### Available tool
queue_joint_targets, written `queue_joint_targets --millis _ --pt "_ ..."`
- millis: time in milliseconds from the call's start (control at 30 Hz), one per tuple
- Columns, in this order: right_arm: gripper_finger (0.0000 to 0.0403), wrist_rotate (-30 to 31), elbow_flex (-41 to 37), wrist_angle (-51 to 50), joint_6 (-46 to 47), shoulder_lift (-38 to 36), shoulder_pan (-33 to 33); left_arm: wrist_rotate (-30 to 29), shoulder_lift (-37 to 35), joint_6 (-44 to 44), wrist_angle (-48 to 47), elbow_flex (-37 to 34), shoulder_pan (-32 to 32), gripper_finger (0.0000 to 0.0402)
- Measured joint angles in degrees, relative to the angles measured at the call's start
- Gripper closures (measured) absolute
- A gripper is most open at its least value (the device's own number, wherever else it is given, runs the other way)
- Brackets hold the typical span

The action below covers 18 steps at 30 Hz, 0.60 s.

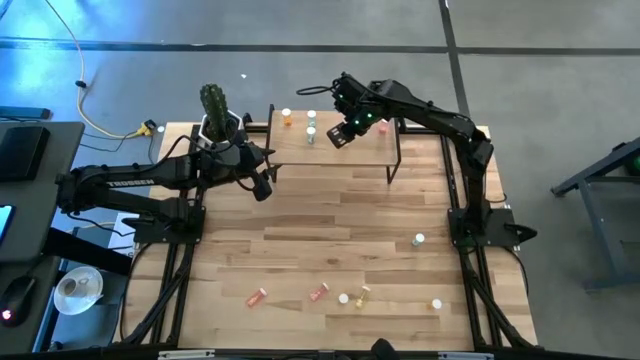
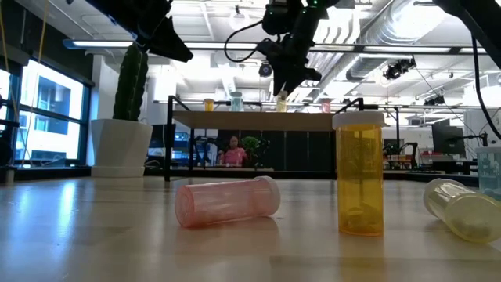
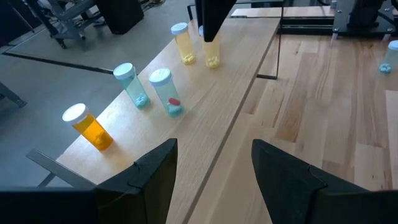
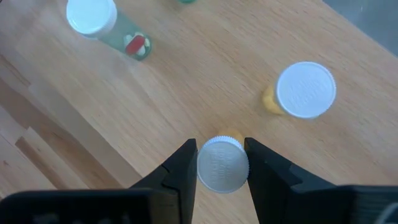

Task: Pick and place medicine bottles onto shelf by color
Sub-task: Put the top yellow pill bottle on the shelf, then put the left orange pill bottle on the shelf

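Right now I'm holding the right gripper (image 4: 221, 163) over the shelf (image 1: 345, 152), its fingers pinching the white cap of a yellow bottle (image 3: 211, 52) standing upright on the wood. Another yellow bottle (image 4: 300, 92) is standing near it toward two o'clock in the right wrist view. My left gripper (image 3: 214, 169) is waiting, fingers spread and holding nothing, off the shelf's nine o'clock end in the high view. More bottles (image 1: 318, 293) are lying toward six o'clock on the table (image 1: 330, 220).

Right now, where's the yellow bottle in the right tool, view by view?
High: hidden under the right tool, over the shelf.
Low: under the tool, on the shelf, yellow bottle.
Left wrist: on the shelf.
Right wrist: white cap between the fingers.
Shared landmark: the shelf.
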Motion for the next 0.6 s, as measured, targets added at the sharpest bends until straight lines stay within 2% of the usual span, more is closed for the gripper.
queue_joint_targets --millis 600 --pt "0.0241 0.0 0.0 0.22 -0.39 0.0 -0.02 -0.01 -0.02 0.0 0.0 0.0 0.01 0.0204"
